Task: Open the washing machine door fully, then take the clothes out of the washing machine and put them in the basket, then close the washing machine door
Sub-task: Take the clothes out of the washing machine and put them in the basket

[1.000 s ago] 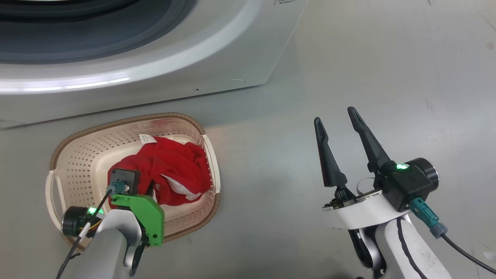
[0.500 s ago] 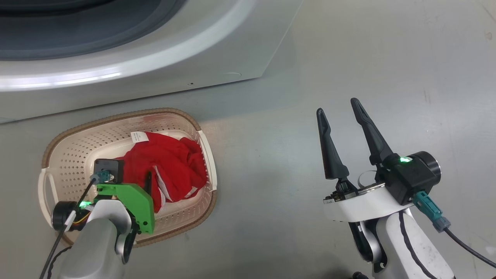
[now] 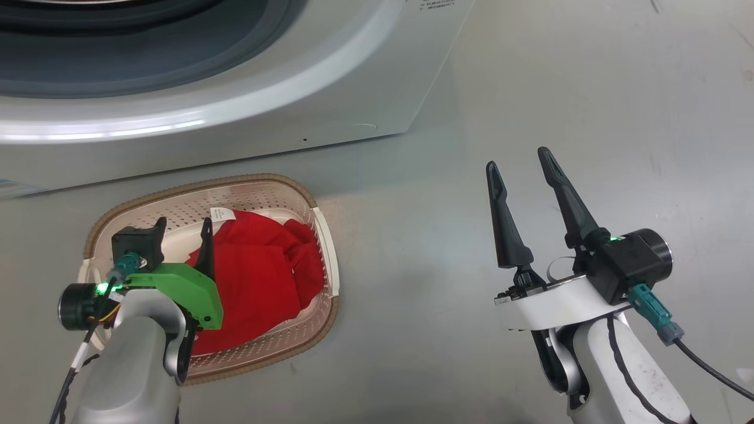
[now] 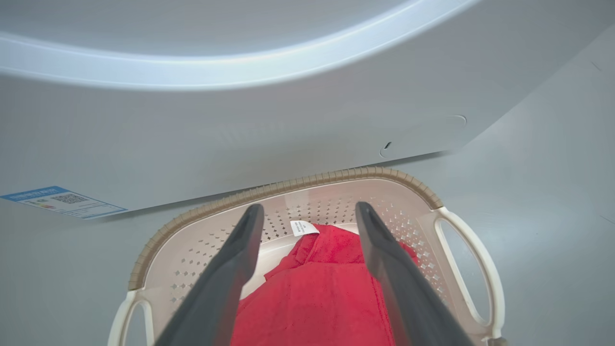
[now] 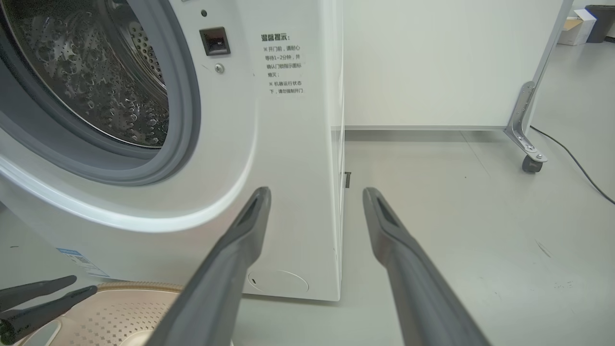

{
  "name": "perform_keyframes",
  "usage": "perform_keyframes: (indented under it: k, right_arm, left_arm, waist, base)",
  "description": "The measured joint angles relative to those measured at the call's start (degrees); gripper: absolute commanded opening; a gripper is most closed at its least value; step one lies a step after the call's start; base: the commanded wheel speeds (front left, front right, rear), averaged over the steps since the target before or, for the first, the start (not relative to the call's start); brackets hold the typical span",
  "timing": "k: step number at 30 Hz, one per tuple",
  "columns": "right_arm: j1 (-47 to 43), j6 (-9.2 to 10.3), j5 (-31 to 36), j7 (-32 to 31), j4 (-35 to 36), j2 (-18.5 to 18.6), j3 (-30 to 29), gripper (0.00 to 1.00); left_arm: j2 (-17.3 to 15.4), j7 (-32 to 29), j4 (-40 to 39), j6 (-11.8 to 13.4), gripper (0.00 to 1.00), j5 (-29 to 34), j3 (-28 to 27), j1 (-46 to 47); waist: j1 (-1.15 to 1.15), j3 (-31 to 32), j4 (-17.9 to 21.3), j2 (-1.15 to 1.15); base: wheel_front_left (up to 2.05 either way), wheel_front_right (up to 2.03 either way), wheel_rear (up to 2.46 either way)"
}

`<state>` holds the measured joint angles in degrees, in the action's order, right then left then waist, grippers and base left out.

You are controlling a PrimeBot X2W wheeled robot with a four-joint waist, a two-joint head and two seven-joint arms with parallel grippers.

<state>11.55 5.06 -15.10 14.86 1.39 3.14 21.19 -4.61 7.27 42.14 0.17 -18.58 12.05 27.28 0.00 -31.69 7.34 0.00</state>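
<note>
The red clothes (image 3: pixel 265 271) lie heaped in the cream basket (image 3: pixel 194 184), which stands on the floor just in front of the white washing machine (image 3: pixel 235 118). My left gripper (image 3: pixel 182 227) hovers open above the basket's left half, holding nothing. In the left wrist view its fingers (image 4: pixel 240 259) frame the clothes (image 4: pixel 317 288) and their white tag, with the basket (image 4: pixel 288 185) rim beyond. My right gripper (image 3: pixel 517 158) stands open over bare floor to the right. The right wrist view shows the washing machine (image 5: pixel 288 144) with its drum open to view. The washing machine door is out of view.
Grey floor (image 3: pixel 589 88) spreads to the right of the machine. In the right wrist view a white panel on a castor (image 5: pixel 528 163) stands behind, with a cable (image 5: pixel 576 163) trailing on the floor. A blue sticker (image 4: pixel 62 202) marks the machine's lower front.
My left gripper has opened, let go of the red clothes and moved slightly to the left. The clothes now lie loose in the basket. The right arm has barely moved.
</note>
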Motion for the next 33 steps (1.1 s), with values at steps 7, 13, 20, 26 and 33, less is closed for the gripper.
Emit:
perform_keyframes:
  k: [7, 13, 20, 26, 33]
  right_arm:
    - [-0.18, 0.12, 0.07, 0.00, -1.30, 0.00, -0.56, 1.00]
    - [-1.23, 0.12, 0.58, 0.01, -2.34, 0.00, -1.46, 1.00]
    - [-2.77, -0.25, 1.11, 0.00, -3.99, 0.24, -1.76, 1.00]
    - [-4.05, -0.45, 1.14, 0.00, -4.69, 0.44, -2.26, 1.00]
    - [-6.65, -0.45, 1.14, 0.00, -4.93, 0.52, -3.31, 1.00]
  left_arm:
    - [0.29, 6.84, -2.69, 0.00, 1.00, -0.04, -0.79, -0.26]
    - [1.07, 7.45, -7.56, -0.24, 1.00, -0.91, -1.58, -1.21]
    - [1.47, 7.44, -13.54, -0.48, 1.00, -1.29, -2.77, -4.82]
    - [1.45, 7.44, -21.20, -0.11, 1.00, -0.60, -4.39, -7.95]
    - [1.37, 7.43, -26.49, 0.65, 1.00, 0.55, -4.54, -14.79]
  waist:
    - [0.00, 2.51, -1.10, 0.00]
    - [0.00, 5.06, -2.60, 0.00]
    - [0.00, 8.55, -4.60, 0.00]
    - [0.00, 11.94, -6.07, 0.00]
    - [0.00, 15.72, -7.34, 0.00]
  base:
    - [0.00, 0.00, 0.00]
    - [0.00, 0.00, 0.00]
    - [0.00, 0.00, 0.00]
    - [0.00, 0.00, 0.00]
    - [0.00, 0.00, 0.00]
